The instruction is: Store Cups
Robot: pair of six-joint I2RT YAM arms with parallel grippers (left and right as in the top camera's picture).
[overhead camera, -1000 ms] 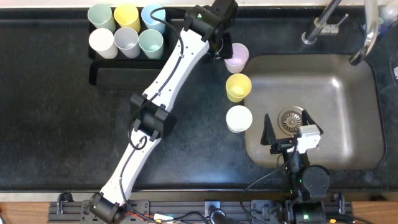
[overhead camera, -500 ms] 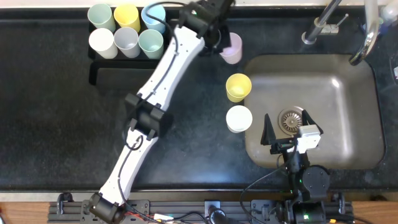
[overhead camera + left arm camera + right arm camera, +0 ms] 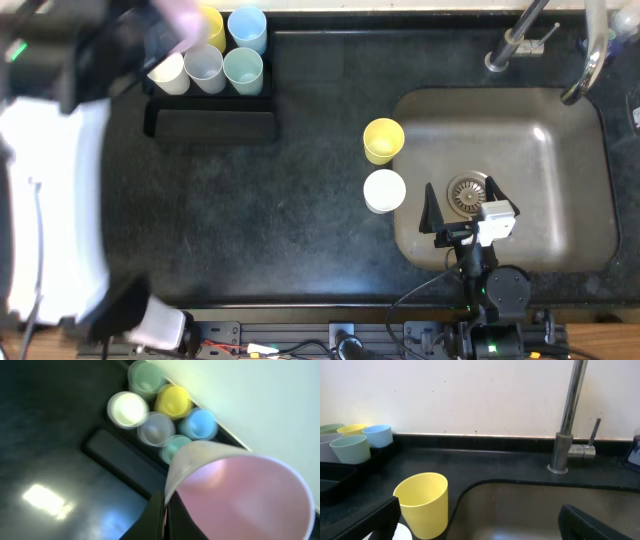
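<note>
Well above the counter [image 3: 300, 230], the left gripper [image 3: 167, 510] pinches the wall of a pink cup [image 3: 235, 495], lifted near the black tray [image 3: 210, 125] where six cups [image 3: 157, 427] stand in two rows. A yellow cup [image 3: 383, 140] and a white cup [image 3: 384, 190] stand just beside the sink's [image 3: 560, 240] left rim. The right gripper [image 3: 462, 205] hangs over the sink, fingers spread.
</note>
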